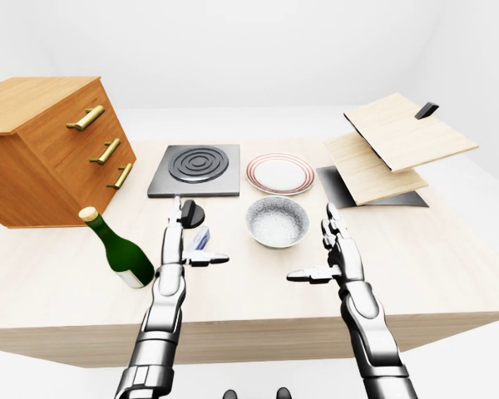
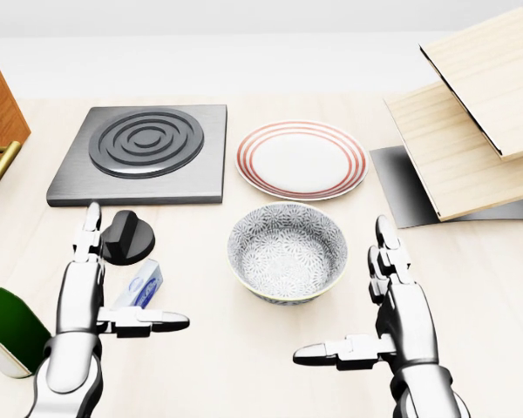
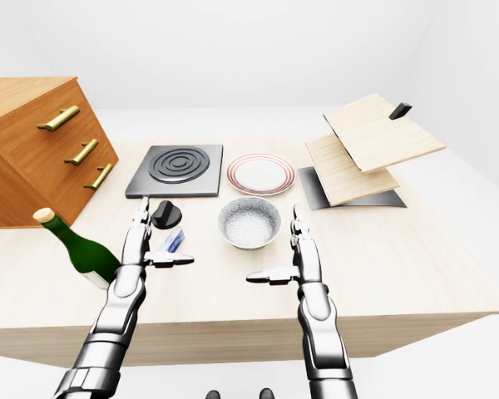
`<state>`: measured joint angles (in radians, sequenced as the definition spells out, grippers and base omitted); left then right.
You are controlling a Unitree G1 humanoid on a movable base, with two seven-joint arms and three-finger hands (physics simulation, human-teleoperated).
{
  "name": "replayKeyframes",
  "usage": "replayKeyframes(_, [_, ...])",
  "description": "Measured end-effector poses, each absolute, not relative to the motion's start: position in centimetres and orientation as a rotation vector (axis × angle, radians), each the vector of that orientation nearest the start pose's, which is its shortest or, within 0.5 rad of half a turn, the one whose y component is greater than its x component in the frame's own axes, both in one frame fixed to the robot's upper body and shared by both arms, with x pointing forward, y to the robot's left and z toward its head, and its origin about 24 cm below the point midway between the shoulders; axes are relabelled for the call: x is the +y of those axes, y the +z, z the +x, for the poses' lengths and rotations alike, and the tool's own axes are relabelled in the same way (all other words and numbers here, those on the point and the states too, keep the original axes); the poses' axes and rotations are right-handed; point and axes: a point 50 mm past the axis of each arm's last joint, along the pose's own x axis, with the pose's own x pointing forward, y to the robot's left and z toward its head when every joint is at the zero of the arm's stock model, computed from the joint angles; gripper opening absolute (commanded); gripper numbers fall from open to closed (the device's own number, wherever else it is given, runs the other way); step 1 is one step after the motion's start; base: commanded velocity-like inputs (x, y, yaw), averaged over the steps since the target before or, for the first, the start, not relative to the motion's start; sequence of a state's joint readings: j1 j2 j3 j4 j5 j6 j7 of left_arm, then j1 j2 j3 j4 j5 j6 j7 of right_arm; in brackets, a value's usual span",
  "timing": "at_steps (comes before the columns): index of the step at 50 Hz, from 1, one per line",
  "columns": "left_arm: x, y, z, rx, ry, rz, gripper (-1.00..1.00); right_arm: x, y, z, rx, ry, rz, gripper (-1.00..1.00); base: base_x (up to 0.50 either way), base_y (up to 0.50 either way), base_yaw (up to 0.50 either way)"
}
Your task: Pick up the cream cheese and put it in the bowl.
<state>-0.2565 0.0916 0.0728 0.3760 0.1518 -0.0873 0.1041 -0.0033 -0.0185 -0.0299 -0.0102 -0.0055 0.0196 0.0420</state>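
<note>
At the far left of the left-eye view we see a wooden drawer chest (image 1: 46,145) on the counter (image 1: 449,249), and just right of it a green bottle (image 1: 118,249) standing upright. In the head view our left hand (image 2: 91,300) hovers with fingers stretched and thumb out sideways, released and grasping nothing. The cream cheese (image 2: 140,285) lies on the counter just beside that hand's right edge; the thumb crosses its lower end, though we cannot tell for sure whether it touches. A black knob (image 2: 127,238) sits just above the cream cheese, and above that a dark burner plate (image 2: 139,152). Right of the cream cheese, apart from it, stands the patterned bowl (image 2: 287,251), with a red-rimmed plate (image 2: 301,159) above it. Our right hand (image 2: 392,313) hangs right of the bowl, likewise splayed and holding nothing. At far right, tilted wooden boards (image 2: 471,104) rest over a grey tray (image 2: 401,187).
</note>
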Motion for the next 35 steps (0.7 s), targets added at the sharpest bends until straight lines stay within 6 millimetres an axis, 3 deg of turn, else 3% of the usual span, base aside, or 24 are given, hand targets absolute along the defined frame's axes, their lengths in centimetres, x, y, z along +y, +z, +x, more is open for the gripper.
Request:
replayKeyframes(18, [17.9, 2.3, 29.7, 0.068, 0.157, 0.291, 1.0, -15.7, 4.2, 25.5, 0.007, 0.018, -0.023, 1.0, 0.0, 0.0, 0.0])
replayKeyframes(35, [17.7, -0.1, 29.7, 0.176, 0.159, 0.334, 1.0, -15.6, 4.3, 25.6, 0.007, 0.025, -0.022, 1.0, 0.0, 0.0, 0.0])
